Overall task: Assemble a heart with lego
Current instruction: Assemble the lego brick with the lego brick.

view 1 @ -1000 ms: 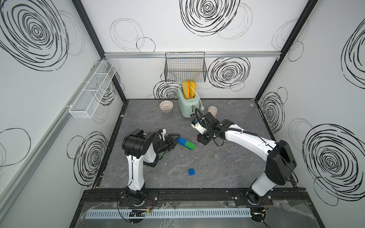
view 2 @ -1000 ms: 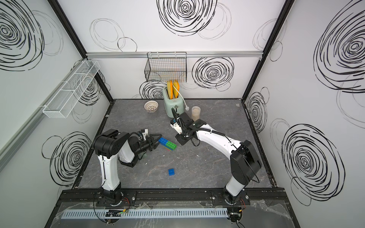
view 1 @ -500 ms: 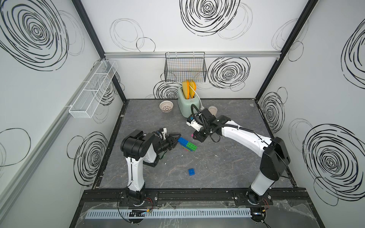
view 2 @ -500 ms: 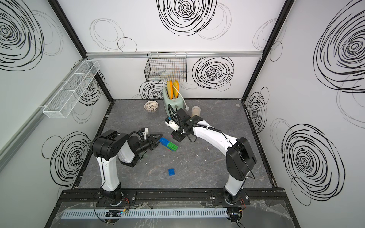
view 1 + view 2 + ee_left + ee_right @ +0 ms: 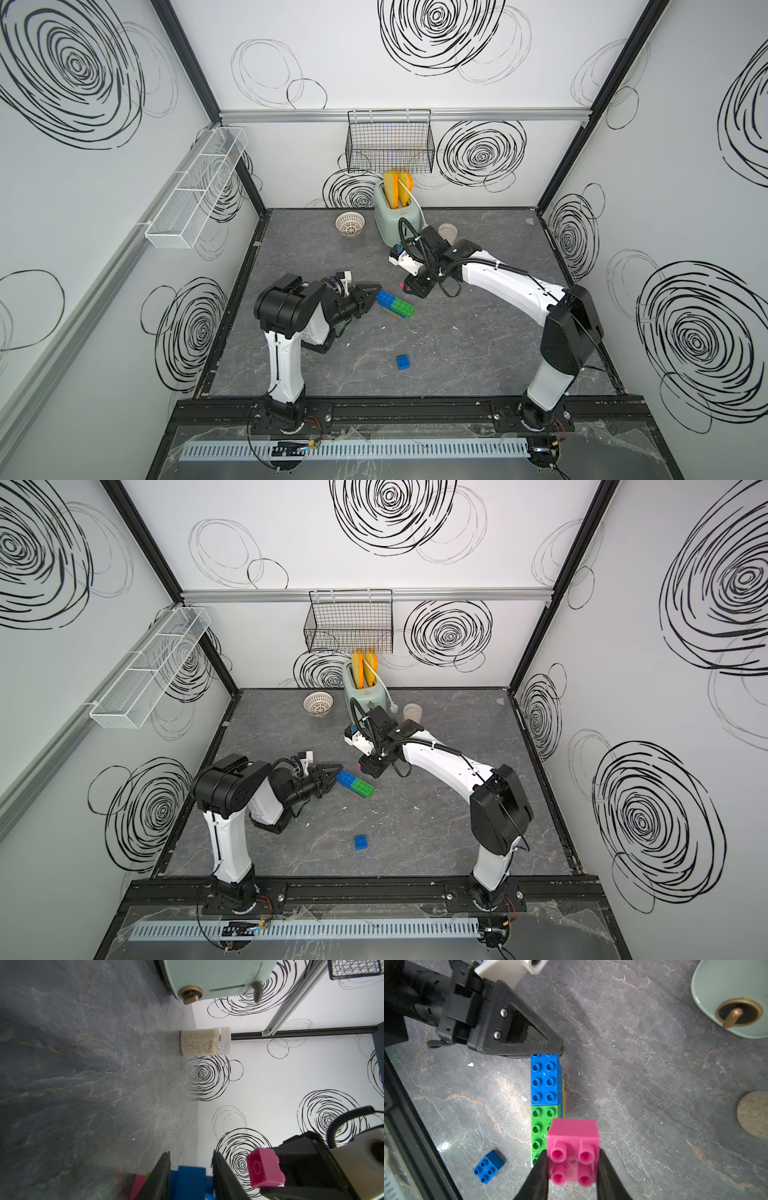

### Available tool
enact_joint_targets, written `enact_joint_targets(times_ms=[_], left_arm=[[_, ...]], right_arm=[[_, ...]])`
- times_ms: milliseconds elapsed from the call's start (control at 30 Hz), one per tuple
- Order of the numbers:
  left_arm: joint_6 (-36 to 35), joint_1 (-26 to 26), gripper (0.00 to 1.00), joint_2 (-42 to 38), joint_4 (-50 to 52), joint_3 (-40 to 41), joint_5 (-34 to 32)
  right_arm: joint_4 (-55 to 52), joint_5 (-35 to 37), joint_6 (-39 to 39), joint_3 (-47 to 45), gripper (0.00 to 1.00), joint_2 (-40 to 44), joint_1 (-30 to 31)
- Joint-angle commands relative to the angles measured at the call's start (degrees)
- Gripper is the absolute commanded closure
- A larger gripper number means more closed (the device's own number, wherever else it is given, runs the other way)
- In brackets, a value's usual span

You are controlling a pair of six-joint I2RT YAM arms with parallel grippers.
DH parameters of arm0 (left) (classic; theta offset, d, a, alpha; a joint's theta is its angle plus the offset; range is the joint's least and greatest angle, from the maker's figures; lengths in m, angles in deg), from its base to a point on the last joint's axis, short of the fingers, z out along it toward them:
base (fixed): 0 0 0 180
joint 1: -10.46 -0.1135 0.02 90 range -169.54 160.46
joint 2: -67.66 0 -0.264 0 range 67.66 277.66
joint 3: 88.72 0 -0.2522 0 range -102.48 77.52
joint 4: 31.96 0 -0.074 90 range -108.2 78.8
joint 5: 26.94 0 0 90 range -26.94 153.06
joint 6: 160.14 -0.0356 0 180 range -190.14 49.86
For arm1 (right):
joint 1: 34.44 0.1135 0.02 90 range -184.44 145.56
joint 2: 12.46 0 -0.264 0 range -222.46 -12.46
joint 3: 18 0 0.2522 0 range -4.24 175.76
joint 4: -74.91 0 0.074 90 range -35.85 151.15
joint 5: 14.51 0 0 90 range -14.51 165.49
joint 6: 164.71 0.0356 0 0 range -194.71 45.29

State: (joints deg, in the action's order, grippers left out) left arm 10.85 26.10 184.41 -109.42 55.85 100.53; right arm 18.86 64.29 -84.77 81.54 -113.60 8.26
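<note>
Okay, seeing the right end effector (image 5: 572, 1154) clamped on a square pink brick (image 5: 572, 1136), fingers (image 5: 539, 1167) flat on two opposite sides, studs toward the wrist camera. Holding it off the bench (image 5: 478, 332), higher than the heart (image 5: 395, 303) and not touching it; from the right wrist view, overlapping the heart's green end.

Over at the left end effector (image 5: 190, 1157): fingers stacked one above the other, nearly together, bracketing the heart's blue end, with the upper finger (image 5: 517, 1048) covering the outermost studs. Can't tell whether actually pinching or just short of contact.

Heart itself flat on the bench, blue-and-green row on top, lime and pink edges peeking out underneath. Also spotting one loose blue brick (image 5: 402, 361) well apart, toward the front rail. Mint toaster (image 5: 388, 220) at the back, near the right arm.
</note>
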Motion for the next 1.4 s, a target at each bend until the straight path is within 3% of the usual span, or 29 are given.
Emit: enact_joint_targets(times_ms=[0, 533, 1367], left_arm=[[0.2, 0.6, 0.64, -1.3, -12.8, 0.1, 0.7], [-0.6, 1.9, 0.71, -2.7, -12.8, 0.0, 0.9], [-3.2, 2.9, 0.72, -2.7, -12.8, -0.5, 2.2]], right_arm=[[-2.8, -2.1, -2.3, 2.8, 0.74, -2.1, 0.2], [-7.9, -2.7, -3.9, 9.0, 0.74, -7.4, 1.0], [-12.2, -2.3, -4.2, 15.0, 0.75, -13.8, 4.0]])
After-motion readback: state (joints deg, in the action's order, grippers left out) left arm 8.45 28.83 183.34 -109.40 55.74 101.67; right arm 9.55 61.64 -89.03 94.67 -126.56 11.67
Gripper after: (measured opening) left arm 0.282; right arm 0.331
